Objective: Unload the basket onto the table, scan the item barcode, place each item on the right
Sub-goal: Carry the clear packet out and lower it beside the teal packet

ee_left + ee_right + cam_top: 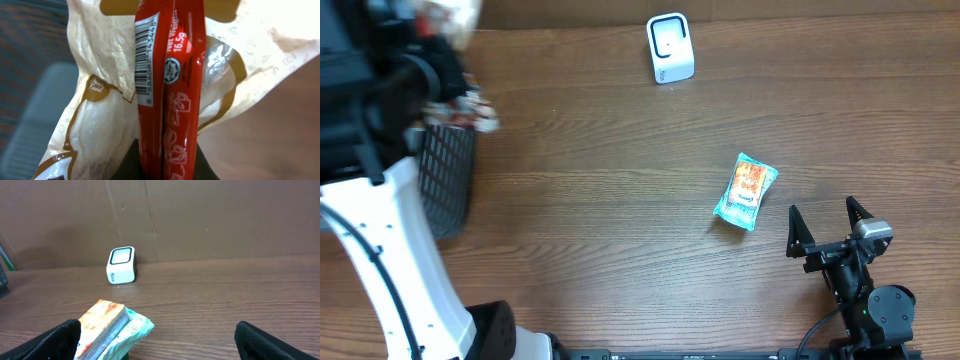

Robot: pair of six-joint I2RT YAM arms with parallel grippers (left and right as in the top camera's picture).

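Note:
My left gripper [167, 167] is shut on a red snack packet [172, 100]. Its white barcode [145, 60] faces the wrist camera. A cream and gold bag [97, 125] lies right behind the packet; whether it is also pinched I cannot tell. From overhead, the left gripper [452, 95] hangs at the far left over a black mesh basket [445, 185], and the red packet [475, 112] pokes out. The white scanner [670, 48] stands at the table's back edge, far from it. My right gripper [830, 228] rests open near the front right, holding nothing.
A teal and orange packet [746, 190] lies on the wood just left of the right gripper, also seen as the teal packet [112, 330] by the left finger. The scanner [121, 265] stands before a brown cardboard wall [200, 215].

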